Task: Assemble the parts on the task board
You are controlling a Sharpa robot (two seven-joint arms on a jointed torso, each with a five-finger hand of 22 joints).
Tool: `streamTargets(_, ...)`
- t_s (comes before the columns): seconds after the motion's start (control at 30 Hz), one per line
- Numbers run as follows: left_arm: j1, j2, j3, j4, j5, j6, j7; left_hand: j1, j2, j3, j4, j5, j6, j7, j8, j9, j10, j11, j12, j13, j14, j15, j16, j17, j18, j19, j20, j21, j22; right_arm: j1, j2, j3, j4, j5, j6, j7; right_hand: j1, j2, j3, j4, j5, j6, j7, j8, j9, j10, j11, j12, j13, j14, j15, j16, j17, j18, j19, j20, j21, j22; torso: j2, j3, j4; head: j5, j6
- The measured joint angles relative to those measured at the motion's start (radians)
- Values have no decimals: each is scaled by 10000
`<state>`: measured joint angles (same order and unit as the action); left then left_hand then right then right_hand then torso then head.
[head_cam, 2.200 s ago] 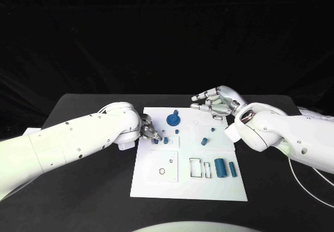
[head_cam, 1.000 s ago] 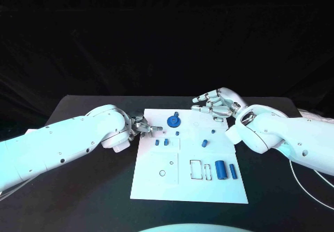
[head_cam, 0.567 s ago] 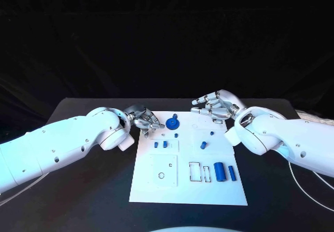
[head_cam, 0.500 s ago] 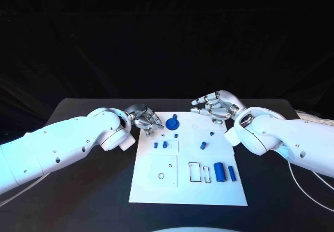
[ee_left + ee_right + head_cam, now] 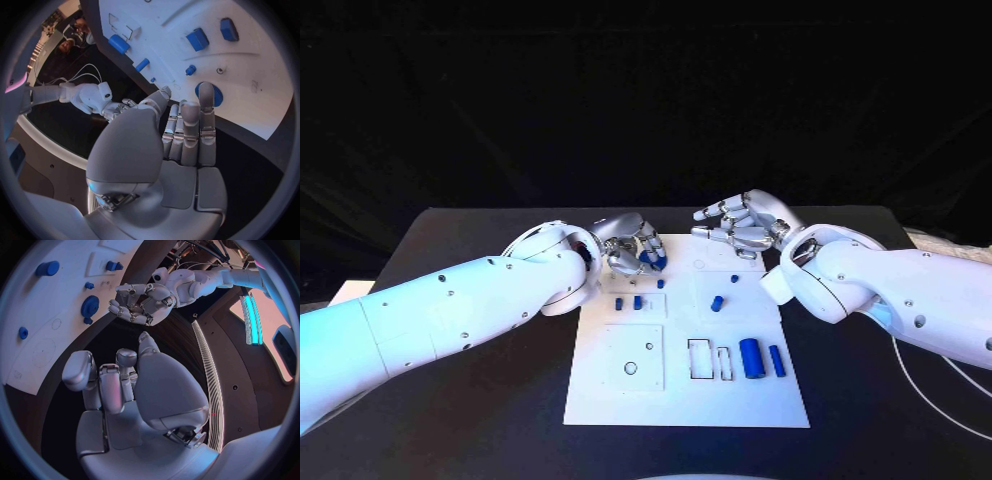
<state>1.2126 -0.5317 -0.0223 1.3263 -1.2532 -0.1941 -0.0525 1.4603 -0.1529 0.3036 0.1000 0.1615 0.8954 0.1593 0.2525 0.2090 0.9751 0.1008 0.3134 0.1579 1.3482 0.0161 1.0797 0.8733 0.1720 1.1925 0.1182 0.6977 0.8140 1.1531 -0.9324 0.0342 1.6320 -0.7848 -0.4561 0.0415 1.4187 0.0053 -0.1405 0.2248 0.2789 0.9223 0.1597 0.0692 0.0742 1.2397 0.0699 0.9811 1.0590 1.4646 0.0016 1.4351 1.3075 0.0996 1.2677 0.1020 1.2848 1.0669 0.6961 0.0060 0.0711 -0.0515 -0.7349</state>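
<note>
Black tabletop under dark drapes, with the white task board point(image 5: 687, 385) lying lengthwise before me. Nearest on it: an oval-holed square plate point(image 5: 630, 356) at left, two empty rectangular slots point(image 5: 710, 359) mid-board, and two blue cylinders point(image 5: 762, 359) lying side by side at right, apparently staged next to the slots they suit. Farther up, two small blue pegs point(image 5: 627, 302) stand close together at left, and a tilted blue peg point(image 5: 715, 303) sits apart toward the right. At the far left of the board is the round blue gear point(image 5: 209, 94); my left hand point(image 5: 629, 247) hovers over it, fingers extended side by side, thumb alongside, holding nothing, and with one fingertip overlapping the gear in the left wrist view. Judgement: hand is lined up to take the gear next. My right hand point(image 5: 741, 226) hangs above the far right corner, fingers loosely curled and apart, nothing in them; probably parked clear so the left has room.
</note>
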Motion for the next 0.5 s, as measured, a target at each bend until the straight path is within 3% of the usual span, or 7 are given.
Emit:
streamTargets(0.07, -1, 126, -11, -111, -477, 91, -4, 0, 0, 67, -46, 0, 211, 5, -112, -129, 172, -8, -140, -184, 464, -12, 828, 900, 0, 600, -21, 955, 799, -1, 5, 0, -1, -8, -16, 7, 42, 42, 0, 0, 0, 0, 0, 0, 0, 0, 0, -39, -15, 0, 0, 0, 0, 0, 0, 0, 0, 0, 3, 0, 1, -17, 0)
streamTargets(0.17, -2, 338, -34, -302, -1157, 312, -61, -72, -72, 142, -38, 0, 470, -59, -306, -318, 436, -53, -369, -456, 1059, -54, 2010, 2241, -397, 1523, -70, 2688, 2255, -2, 19, 0, -2, -21, -66, 18, 40, 40, 0, 0, 57, 0, 0, 0, 0, 0, 0, -39, -35, 0, 0, 0, 0, 0, 0, 0, 0, 0, 7, 0, 3, -33, -5)
streamTargets(0.2, -2, 398, -42, -353, -1332, 384, -86, -106, -106, 169, -65, 0, 536, -60, -360, -366, 486, -76, -432, -521, 1122, -71, 2194, 2438, -401, 1698, -79, 3042, 2554, -2, 24, 0, -2, -24, -80, 23, 40, 40, 0, 0, 58, 0, 0, 0, 0, 0, 0, -39, -35, 0, 0, 0, 0, 0, 0, 0, 0, 0, 7, 0, 3, -38, -12)
streamTargets(0.37, -8, 630, -64, -556, -2067, 729, -250, -148, -148, 206, -102, 0, 593, -79, -522, -513, 599, -113, -614, -712, 1140, -72, 2401, 2553, -410, 1948, -115, 3685, 3122, -2, 37, 0, 0, -39, -157, 50, 40, 40, -17, -17, 58, 0, 0, 0, 0, 0, 0, -38, -53, 0, 0, 0, -1, -1, 1, 0, 0, 0, 7, -7, 3, -56, -32)
streamTargets(0.4, -8, 662, -66, -584, -2177, 781, -283, -149, -149, 210, -100, 0, 628, -114, -553, -535, 640, -83, -623, -742, 1140, -72, 2401, 2558, -538, 1998, -137, 3755, 3190, -2, 38, 0, 1, -40, -169, 55, 40, 40, -28, -28, 58, 0, 0, 0, 0, 0, 0, -38, -55, 0, 0, 0, -1, 0, 1, 0, 0, 0, 7, -7, 3, -58, -37)
streamTargets(0.5, -12, 759, -76, -660, -2477, 943, -387, -149, -148, 264, -105, 0, 686, -130, -598, -588, 710, -123, -697, -807, 1140, -72, 2458, 2585, -552, 2076, -143, 3935, 3344, -3, 42, 0, 3, -44, -206, 72, 40, 40, -28, -28, 58, 0, 0, 0, 0, 1, 0, -77, -54, 0, 0, 0, -1, 0, 1, 0, 0, 0, 5, -7, 10, -72, -41)
